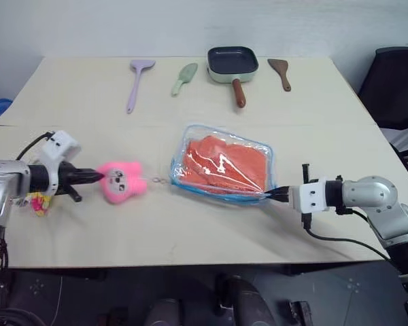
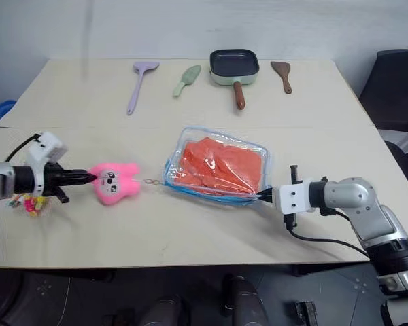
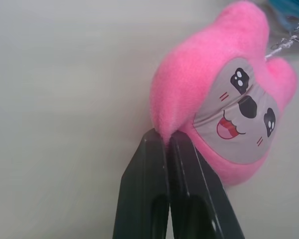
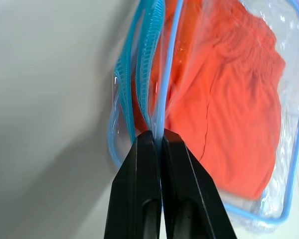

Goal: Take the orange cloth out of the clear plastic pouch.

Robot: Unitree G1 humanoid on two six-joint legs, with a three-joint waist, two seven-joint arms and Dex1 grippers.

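The clear plastic pouch (image 1: 255,151) with light-blue trim lies mid-table, and the orange cloth (image 1: 224,165) sits folded inside it. My right gripper (image 1: 280,194) is shut on the pouch's near right corner trim, as the right wrist view shows (image 4: 158,137). A pink plush charm (image 1: 122,181) hangs off the pouch's left end by a small chain (image 1: 161,181). My left gripper (image 1: 97,178) is shut on the plush's left edge, pinching its fur (image 3: 165,135).
At the table's far side lie a purple spatula (image 1: 137,79), a green spoon (image 1: 184,77), a small pan (image 1: 232,65) and a brown spatula (image 1: 281,72). A packet of colourful bands (image 1: 39,202) lies under my left arm. A black chair (image 1: 393,81) stands at the right.
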